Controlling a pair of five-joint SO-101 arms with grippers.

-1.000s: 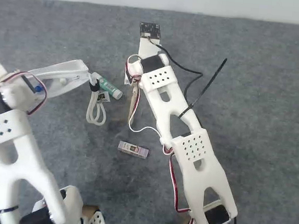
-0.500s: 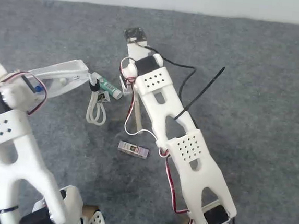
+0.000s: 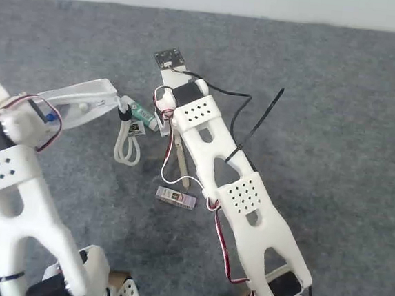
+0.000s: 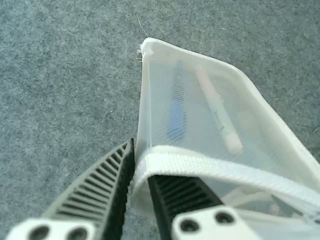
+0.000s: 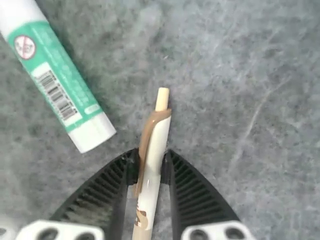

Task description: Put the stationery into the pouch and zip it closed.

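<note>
Right gripper (image 5: 150, 159) clamped on beige pen (image 5: 156, 131). Pen end just beside green glue stick (image 5: 56, 75), both over grey carpet (image 5: 240, 75). Left gripper (image 4: 141, 159) pinches mesh pouch (image 4: 210, 125) rim, mouth open, two pens inside.

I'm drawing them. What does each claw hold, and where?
Right gripper: cream pen with brown clip, gripped at the clip. Left gripper: white mesh pouch, pinched at its zipper rim.
</note>
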